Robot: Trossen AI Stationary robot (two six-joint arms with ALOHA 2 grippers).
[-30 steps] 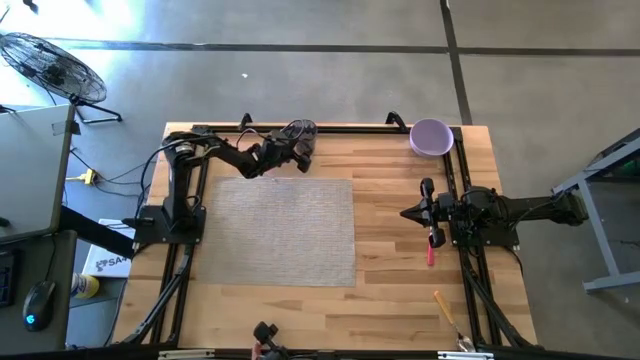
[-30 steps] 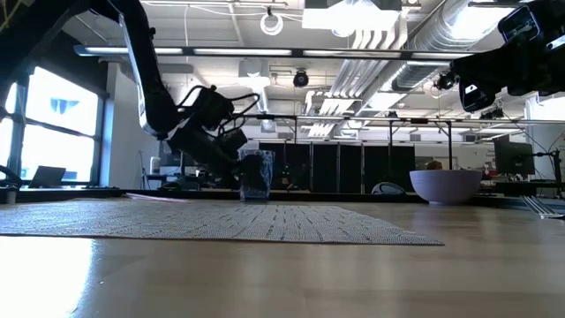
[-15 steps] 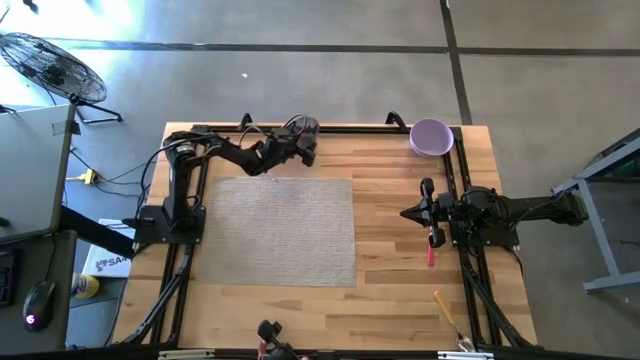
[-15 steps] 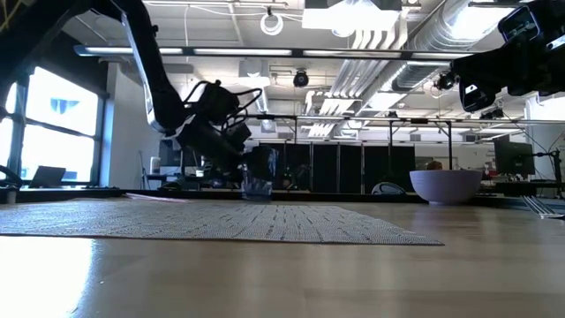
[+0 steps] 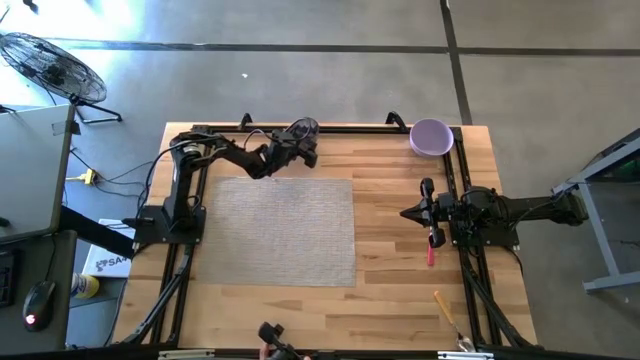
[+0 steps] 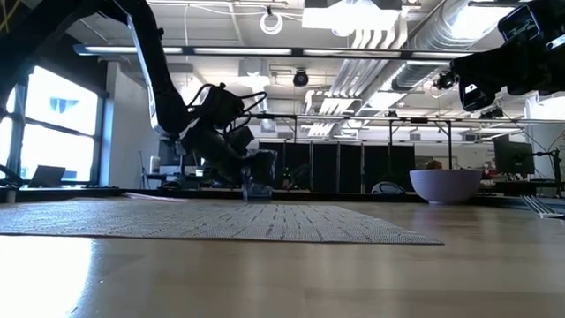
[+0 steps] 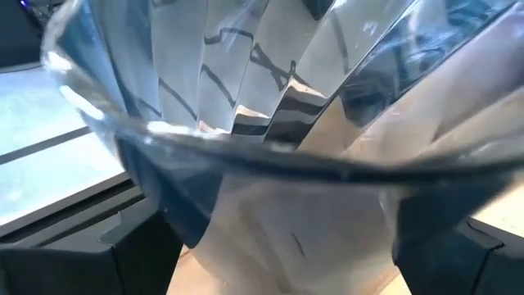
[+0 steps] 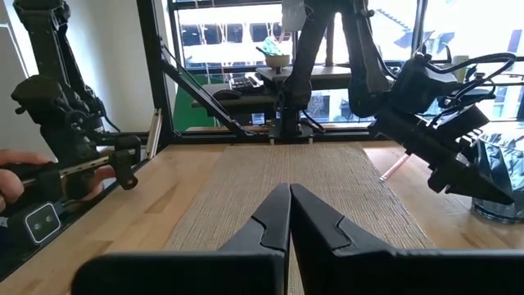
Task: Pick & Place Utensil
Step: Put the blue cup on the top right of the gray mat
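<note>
A clear ribbed glass (image 5: 302,131) stands on the wood by the table's far edge. It fills the left wrist view (image 7: 270,123). My left gripper (image 5: 292,150) is open. Its fingers (image 7: 123,254) stand on either side of the glass's lower wall. A red-handled utensil (image 5: 431,246) lies on the table beside my right arm. My right gripper (image 5: 404,213) is shut and empty, held above the table at the right; its own wrist view (image 8: 289,215) shows the shut fingertips. An orange-handled utensil (image 5: 444,304) lies near the front right. My left gripper's fingers come at the glass slanting down from the table's left, one on each side of its lower wall (image 7: 180,221). I cannot tell whether they touch it. The glass's base rests on the table (image 6: 254,196).
A woven grey mat (image 5: 285,232) covers the table's middle. A purple bowl (image 5: 431,137) stands at the far right corner. A thin pinkish stick (image 8: 394,167) lies beyond the mat near the left arm. A person's hand (image 8: 20,168) shows beside the table.
My left gripper has moved only slightly toward the table's far edge and right, and its fingers stand around the glass. The glass stays in place.
</note>
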